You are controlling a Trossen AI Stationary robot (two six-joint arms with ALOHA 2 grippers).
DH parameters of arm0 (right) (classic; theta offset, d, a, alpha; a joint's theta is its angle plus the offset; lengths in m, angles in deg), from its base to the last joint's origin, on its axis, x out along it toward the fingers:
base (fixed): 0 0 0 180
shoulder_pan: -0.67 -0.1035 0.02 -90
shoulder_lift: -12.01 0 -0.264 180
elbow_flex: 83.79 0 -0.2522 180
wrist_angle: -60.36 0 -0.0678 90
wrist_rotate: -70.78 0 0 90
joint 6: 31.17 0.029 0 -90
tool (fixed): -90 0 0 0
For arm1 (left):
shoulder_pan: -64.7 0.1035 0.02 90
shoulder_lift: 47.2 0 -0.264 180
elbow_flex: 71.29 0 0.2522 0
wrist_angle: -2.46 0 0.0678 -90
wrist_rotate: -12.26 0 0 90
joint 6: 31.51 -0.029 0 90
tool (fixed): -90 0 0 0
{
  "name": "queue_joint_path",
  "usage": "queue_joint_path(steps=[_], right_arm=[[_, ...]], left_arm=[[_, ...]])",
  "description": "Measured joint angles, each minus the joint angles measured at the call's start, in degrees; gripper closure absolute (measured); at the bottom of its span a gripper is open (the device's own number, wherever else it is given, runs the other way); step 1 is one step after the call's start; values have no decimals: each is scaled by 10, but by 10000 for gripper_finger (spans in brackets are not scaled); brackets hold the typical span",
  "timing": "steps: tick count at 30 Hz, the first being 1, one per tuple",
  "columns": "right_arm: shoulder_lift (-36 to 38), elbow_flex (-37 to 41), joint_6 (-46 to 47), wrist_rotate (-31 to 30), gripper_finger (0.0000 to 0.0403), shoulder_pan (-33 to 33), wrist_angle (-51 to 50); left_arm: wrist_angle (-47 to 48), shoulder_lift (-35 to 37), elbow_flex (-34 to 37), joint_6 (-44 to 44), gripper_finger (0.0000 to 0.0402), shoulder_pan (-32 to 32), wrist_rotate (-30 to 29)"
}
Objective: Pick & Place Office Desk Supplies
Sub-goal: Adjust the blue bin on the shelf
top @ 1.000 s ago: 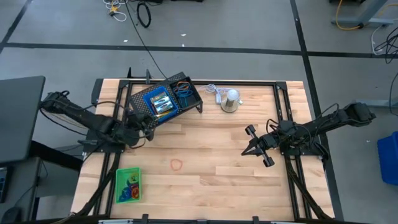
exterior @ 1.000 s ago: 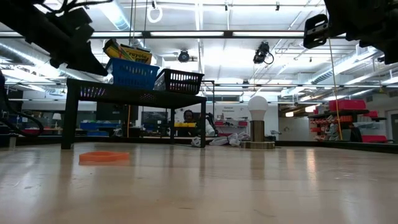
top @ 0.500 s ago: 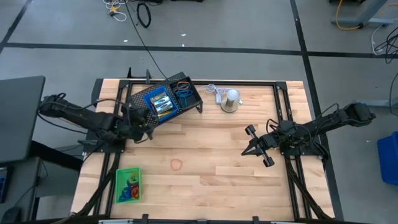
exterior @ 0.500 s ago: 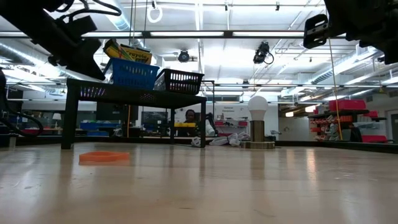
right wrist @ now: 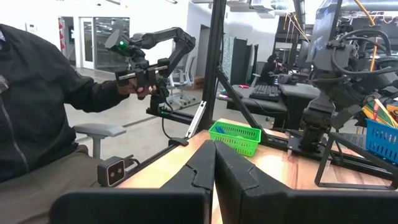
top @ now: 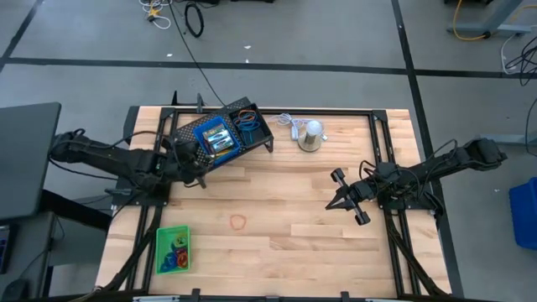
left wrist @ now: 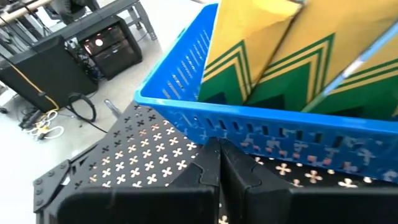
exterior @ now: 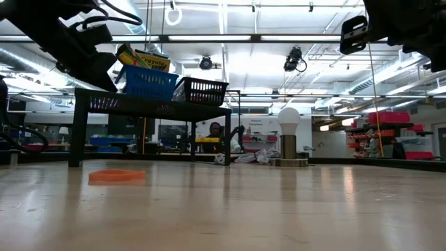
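**Left pincer closed and empty beside the blue tray**

Left pincer [top: 198, 170], its two dark fingers pressed together on nothing, hung just beside the near wall of the small blue slotted plastic tray [top: 215, 137]. That tray stood on the large black perforated-metal rack [left wrist: 124, 162] directly ahead of the fingertips, and it held the yellow-and-green cardboard crayon boxes [left wrist: 280, 56], leaning upright inside it. Just beyond the blue tray on the same rack sat a small black mesh tray [top: 252, 126], with thin blue and orange elastic loops inside it as far as the high view showed.

Below and away from this pincer, on the bare wooden table [top: 285, 226], lay one thin orange elastic loop [top: 238, 222], well apart from everything. Farther back toward the table's near corner stood a small green slotted plastic tray [top: 172, 249] with coloured bits in it, too small to name.

Right pincer [top: 346, 198], fingers likewise closed with nothing between them, waited in the air over the far side of the table, well apart from the loop and both trays.

By my judgement, the left arm was between grasps: a placement at the rack looked finished, and the loose orange loop seemed the likeliest thing left to fetch. The next move would call for spreading the fingers, swinging down over the loop, and pinching its thin band flat against the wood, a fiddly grip that could easily slip.
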Motion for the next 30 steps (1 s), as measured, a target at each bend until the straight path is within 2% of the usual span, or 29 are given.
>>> queue_joint_path(steps=[19,30], right_arm=[[0,0,-1,2,390,0,0],[0,0,-3,3,390,0,0]], left_arm=[[-45,0,0,-97,401,54,-9],[-96,-3,1,-147,401,86,35]])
